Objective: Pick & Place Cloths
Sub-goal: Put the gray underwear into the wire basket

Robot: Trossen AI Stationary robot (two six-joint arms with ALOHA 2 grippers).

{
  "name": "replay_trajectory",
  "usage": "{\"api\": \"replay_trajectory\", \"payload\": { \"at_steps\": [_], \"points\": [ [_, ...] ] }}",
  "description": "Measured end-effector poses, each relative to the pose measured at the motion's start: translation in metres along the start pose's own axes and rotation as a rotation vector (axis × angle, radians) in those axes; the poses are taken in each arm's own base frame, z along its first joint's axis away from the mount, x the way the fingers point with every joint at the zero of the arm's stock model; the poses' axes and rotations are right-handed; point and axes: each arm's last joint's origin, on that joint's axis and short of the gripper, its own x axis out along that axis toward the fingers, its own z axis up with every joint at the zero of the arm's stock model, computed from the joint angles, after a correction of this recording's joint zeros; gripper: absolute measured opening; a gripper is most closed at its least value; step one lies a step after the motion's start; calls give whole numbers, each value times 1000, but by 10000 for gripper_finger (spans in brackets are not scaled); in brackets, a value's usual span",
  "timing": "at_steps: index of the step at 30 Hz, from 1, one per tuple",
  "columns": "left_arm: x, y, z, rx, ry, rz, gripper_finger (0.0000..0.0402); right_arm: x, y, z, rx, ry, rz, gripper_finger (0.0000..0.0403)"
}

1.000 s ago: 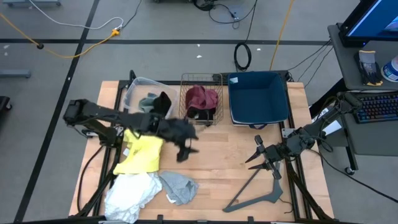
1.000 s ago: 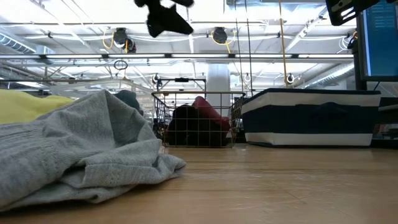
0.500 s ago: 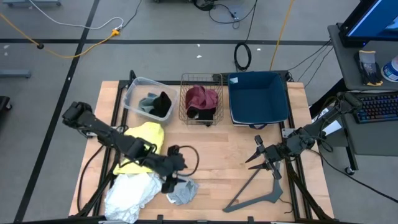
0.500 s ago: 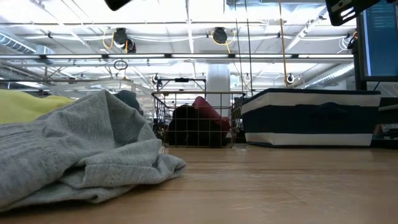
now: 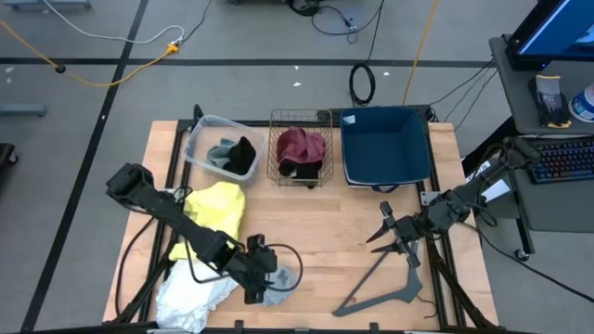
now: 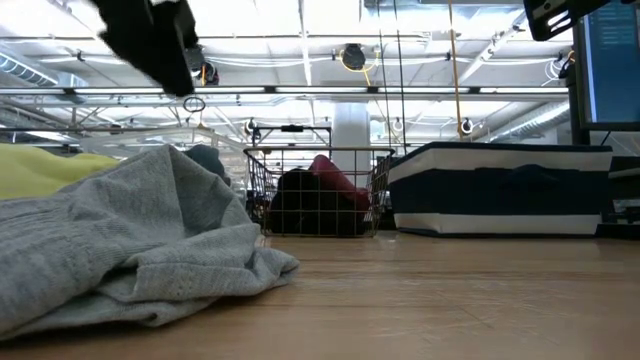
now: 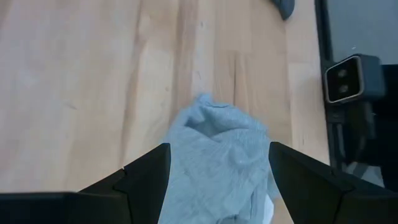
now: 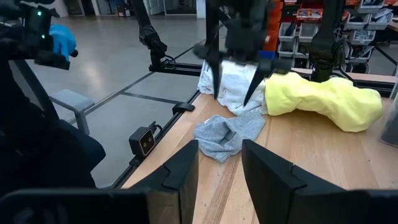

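My overhead camera looks straight down on the desk [image 5: 325, 241]; my low camera, at desk height, shares the grey cloth [image 6: 130, 240] with both wrist cameras.

left arm: stretched to the table's front, left gripper [image 5: 264, 286] pointing down, fingers wide apart
right arm: parked at the right edge, right gripper [image 5: 379, 236] slightly parted

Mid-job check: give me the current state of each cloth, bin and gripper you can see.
left gripper: open, above the light grey cloth
right gripper: open, empty
yellow cloth: loose on the table
white cloth: crumpled at the table edge
wire basket: holds the maroon cloth
blue bin: empty
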Motion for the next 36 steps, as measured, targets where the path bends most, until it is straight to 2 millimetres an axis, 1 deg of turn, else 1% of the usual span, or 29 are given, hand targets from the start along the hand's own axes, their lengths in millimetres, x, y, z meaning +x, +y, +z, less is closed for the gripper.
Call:
{"api": "replay_trajectory", "payload": {
  "at_steps": [3, 12, 18, 23, 27, 31, 36],
  "points": [
    [17, 0, -7, -6, 50, 34, 273, 0, 0, 0, 0, 0, 0, 114],
    [53, 1, -21, -12, 129, 93, 273, 0, 0, 0, 0, 0, 0, 114],
    [83, 8, -33, -7, 196, 148, 273, 0, 0, 0, 1, 0, 0, 114],
    [99, 10, -39, -6, 228, 162, 273, 0, 0, 0, 1, 0, 0, 114],
    [102, 10, -40, 0, 231, 155, 268, 0, 0, 0, 1, 0, 0, 114],
    [103, 9, -39, 25, 216, 135, 234, 0, 0, 0, 1, 0, 0, 114],
    [105, 9, -37, 28, 213, 118, 154, 0, 0, 0, 1, 0, 0, 114]
  ]
}}
